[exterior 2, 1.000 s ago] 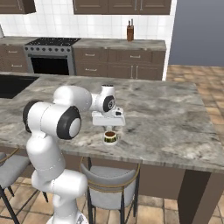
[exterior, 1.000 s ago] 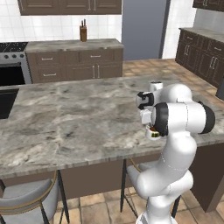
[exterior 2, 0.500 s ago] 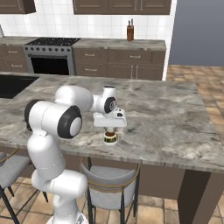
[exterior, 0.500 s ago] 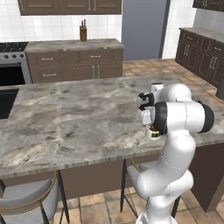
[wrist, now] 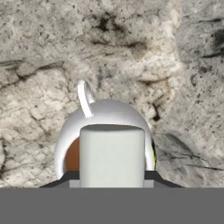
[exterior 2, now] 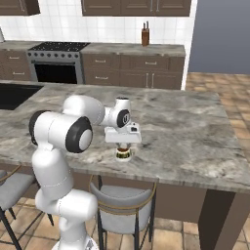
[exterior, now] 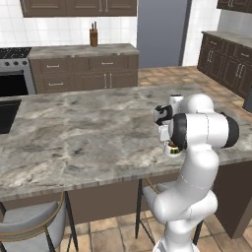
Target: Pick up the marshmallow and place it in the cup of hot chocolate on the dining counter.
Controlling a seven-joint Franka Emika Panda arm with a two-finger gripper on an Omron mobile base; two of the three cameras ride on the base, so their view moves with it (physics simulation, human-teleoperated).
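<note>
Marshmallow (wrist: 112,155) pinched between the dark fingertips (wrist: 151,176), white block directly above the cup of hot chocolate (wrist: 105,131), brown liquid visible beside it. Cup (exterior 2: 123,154) standing near the front edge of the dining counter (exterior 2: 195,132), handle pointing away in the hand view. Gripper (exterior 2: 123,145) pointing down just over the cup, closed narrow on the marshmallow. Beyond the counter, a knife block (exterior: 93,36) on the far wall counter (exterior: 78,49) and a stove (exterior 2: 58,61) to the left.
</note>
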